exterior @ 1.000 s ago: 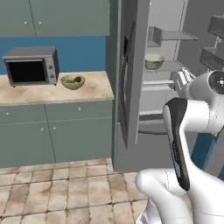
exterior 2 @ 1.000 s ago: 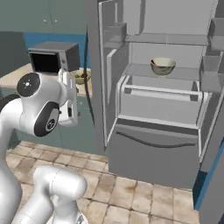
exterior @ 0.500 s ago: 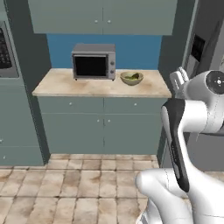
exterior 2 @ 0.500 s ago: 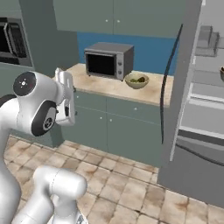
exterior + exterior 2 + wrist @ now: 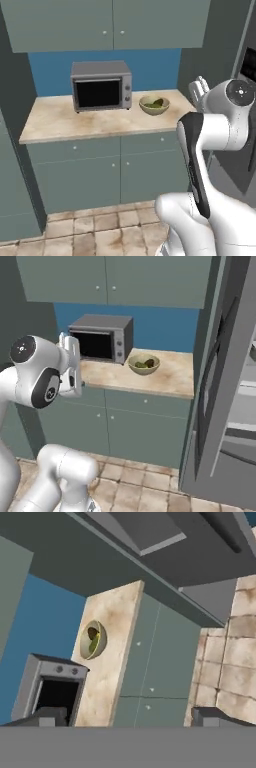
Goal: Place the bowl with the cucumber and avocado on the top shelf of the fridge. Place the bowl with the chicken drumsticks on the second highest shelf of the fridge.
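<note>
One bowl of the task, the bowl with the cucumber and avocado [image 5: 154, 105], sat on the counter [image 5: 75, 122] just beside the microwave [image 5: 101, 85], on its right side. Green pieces were visible inside it. It had not been picked up, so this half of the task was, in my judgement, not yet done: the bowl had to be grasped, carried to the fridge [image 5: 227, 386] and set on the top shelf. The fridge door stood at the right edge of the right base view, and the shelves could not be judged from there.

The gripper [image 5: 199, 90] was held up in the air near the arm's shoulder, well apart from the bowl, with its fingers spread wide and nothing between them. In the hand view the two finger tips stood far from each other, and the bowl appeared small and far away.

Compared with one second earlier, the whole picture had shifted, so the base had driven or turned. At that time the cameras looked into the open fridge, where a cream bowl was standing on a shelf; what was in it was too small to tell, and I could only guess that it was the bowl with the drumsticks. Now the cameras faced the counter squarely, with the green bowl close to the middle. The gripper had stayed wide open and empty.
</note>
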